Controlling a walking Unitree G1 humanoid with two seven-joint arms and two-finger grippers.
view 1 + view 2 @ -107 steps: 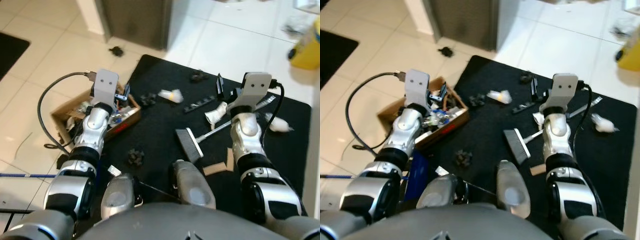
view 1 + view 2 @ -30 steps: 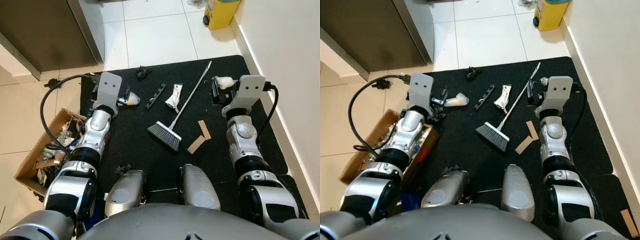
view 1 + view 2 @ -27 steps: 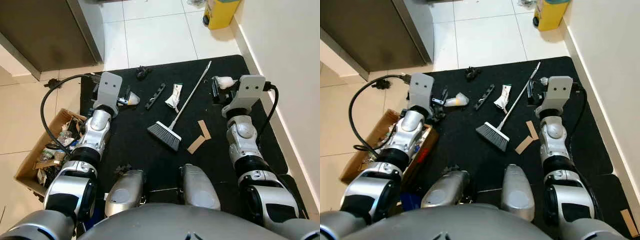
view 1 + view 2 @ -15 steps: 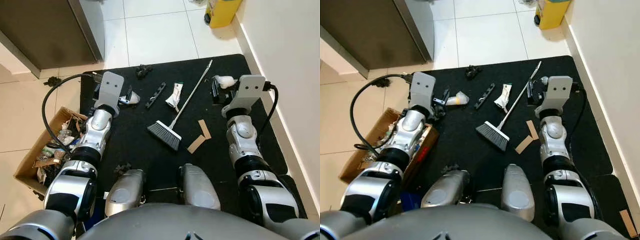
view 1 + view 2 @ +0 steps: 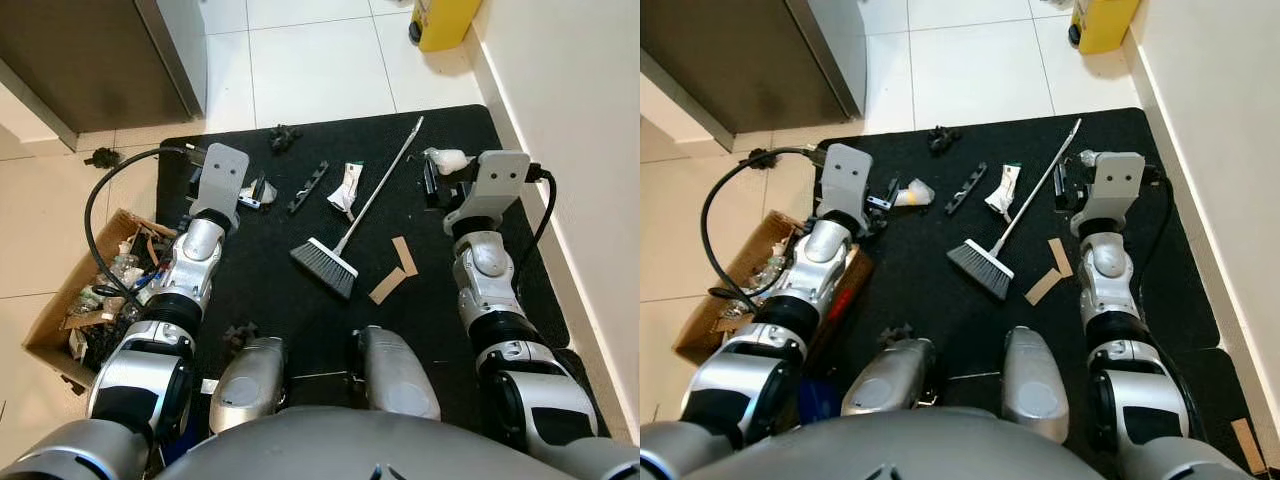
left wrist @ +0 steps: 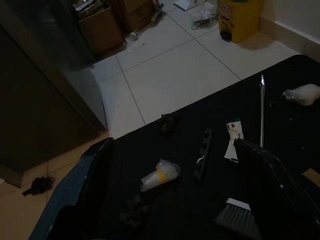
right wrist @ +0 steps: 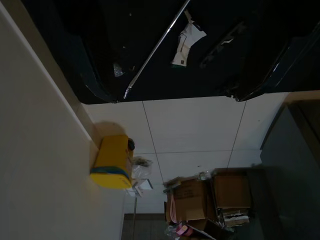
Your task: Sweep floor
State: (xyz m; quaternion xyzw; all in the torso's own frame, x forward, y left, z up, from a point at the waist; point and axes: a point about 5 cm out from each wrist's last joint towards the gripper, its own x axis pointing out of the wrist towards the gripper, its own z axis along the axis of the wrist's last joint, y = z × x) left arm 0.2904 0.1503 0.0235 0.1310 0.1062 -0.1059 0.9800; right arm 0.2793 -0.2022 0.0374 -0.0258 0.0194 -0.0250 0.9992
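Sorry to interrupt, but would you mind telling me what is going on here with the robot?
The robot stands over a black mat strewn with litter, apparently about to sweep. A small broom lies on the mat, not yet picked up. The left gripper and right gripper both hover open above the mat, holding nothing. Scraps such as a crumpled wrapper and cardboard strips lie around the broom, and a cardboard box of rubbish sits beside the mat.

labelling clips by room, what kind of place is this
Probably a home kitchen or utility corner: white floor tiles, a black mat strewn with litter and a broom, a tall dark appliance, and a cardboard box of rubbish.
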